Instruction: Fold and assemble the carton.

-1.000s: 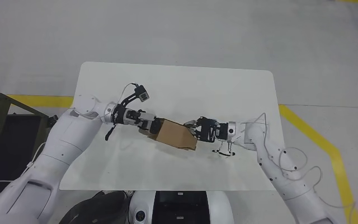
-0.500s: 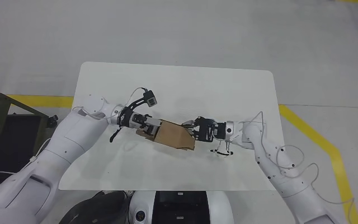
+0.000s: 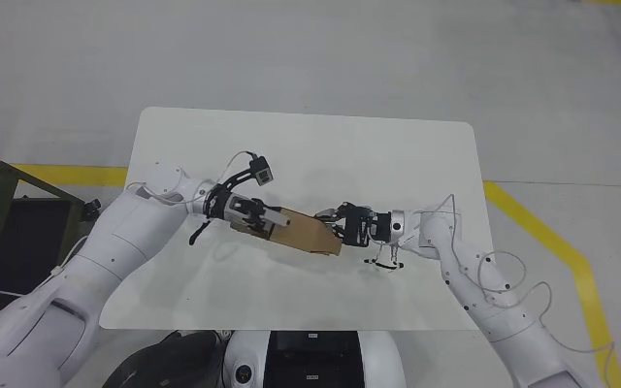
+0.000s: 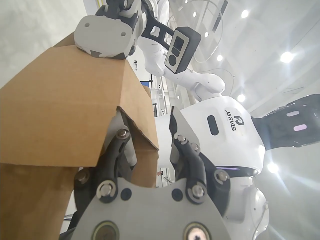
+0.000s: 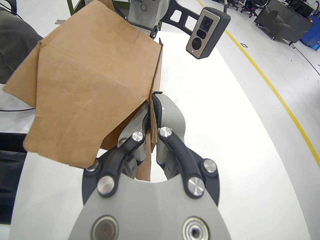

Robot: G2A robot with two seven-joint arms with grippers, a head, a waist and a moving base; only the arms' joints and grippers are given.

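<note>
White table (image 3: 388, 155), grey floor (image 3: 291, 48), yellow line (image 3: 68, 175); right gripper (image 5: 151, 116) clamped on carton (image 3: 303, 233) edge, left gripper (image 4: 147, 124) apart at other end.

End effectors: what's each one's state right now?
Left end effector: open, straddling a carton wall.
Right end effector: closed on the carton's edge.

The right gripper (image 5: 151, 116) is clamped tight on one wall of the brown carton (image 5: 92, 76), right at an open corner. At the carton's far end sits the left gripper (image 5: 143, 3), its camera (image 5: 207, 36) jutting out sideways. The carton looks lifted off the white table (image 5: 220, 138), though its underside is hidden.
</note>
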